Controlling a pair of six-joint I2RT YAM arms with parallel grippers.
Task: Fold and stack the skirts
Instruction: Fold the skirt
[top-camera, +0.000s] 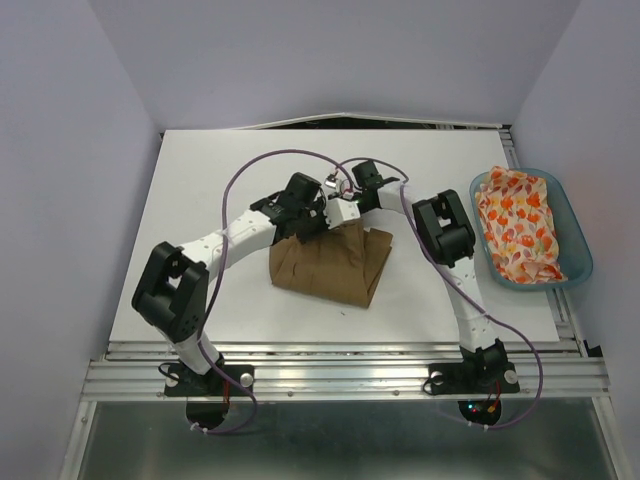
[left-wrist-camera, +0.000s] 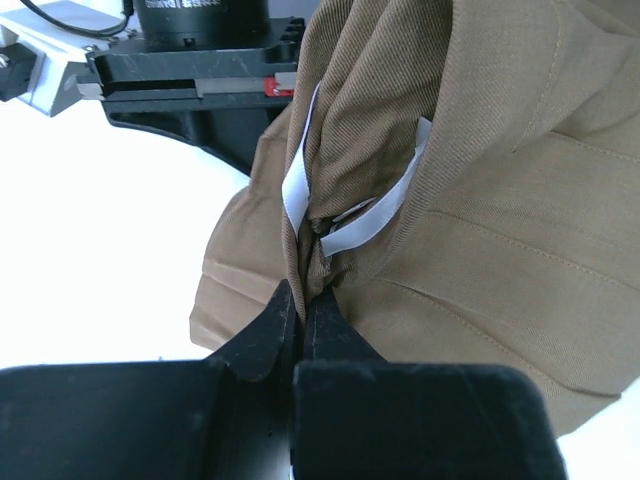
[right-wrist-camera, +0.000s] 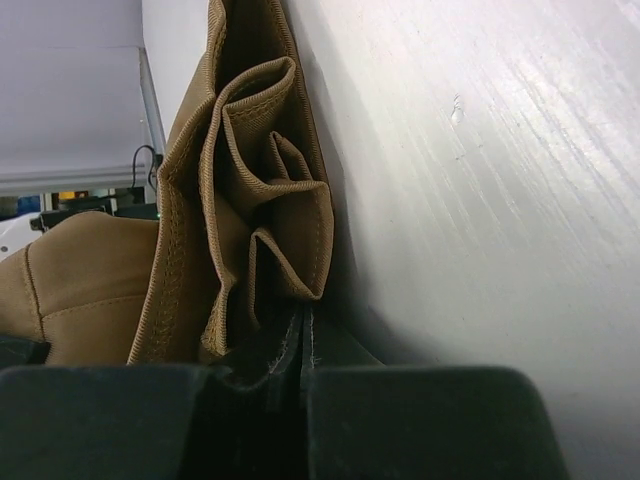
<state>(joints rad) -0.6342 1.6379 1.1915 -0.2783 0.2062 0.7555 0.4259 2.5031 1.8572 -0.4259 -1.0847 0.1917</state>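
Pressed together, the left gripper's jaws pinch an edge of the tan skirt just below two white ribbon loops sewn into it. The right gripper's jaws are likewise closed, nipping a bunch of gathered folds of this skirt close against the table. Both grippers sit side by side at the tan skirt's far edge, and its near part lies rumpled on the table. Well to the right of the tan skirt, the leaf-print skirt lies in the teal tub.
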